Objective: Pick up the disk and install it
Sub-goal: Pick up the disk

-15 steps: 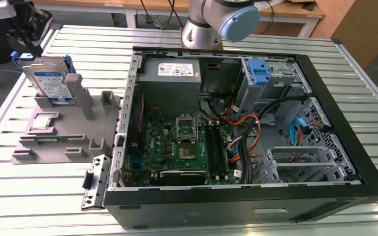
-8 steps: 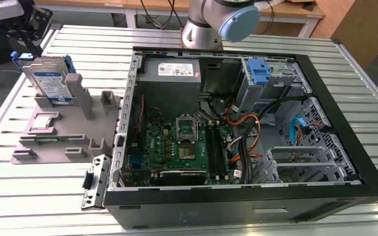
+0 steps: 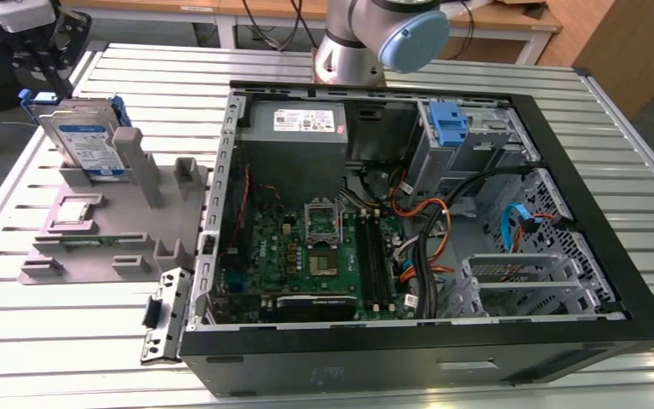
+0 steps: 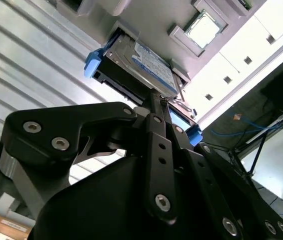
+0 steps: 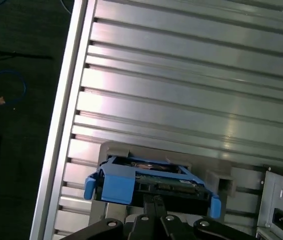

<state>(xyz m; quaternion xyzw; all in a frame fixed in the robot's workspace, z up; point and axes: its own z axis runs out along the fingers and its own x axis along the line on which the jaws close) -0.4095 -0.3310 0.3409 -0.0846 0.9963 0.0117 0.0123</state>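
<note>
Claw (image 5: pixel 154 201) at the top edge of the disk (image 3: pixel 86 141); shut, not holding it

The disk stands upright in a grey holder (image 3: pixel 134 213) at the exterior view's left, near the table (image 3: pixel 77 341) edge; bare slatted metal lies around it; the open computer case (image 3: pixel 611 281) sits just beside the holder; dark floor (image 5: pixel 16 100) lies past the rim.

Workshop; slatted aluminium bench (image 3: pixel 65 345), opened computer case (image 3: pixel 361 365).

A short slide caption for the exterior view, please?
Claw near the disk, upright in a grey stand beside the open computer.
</note>
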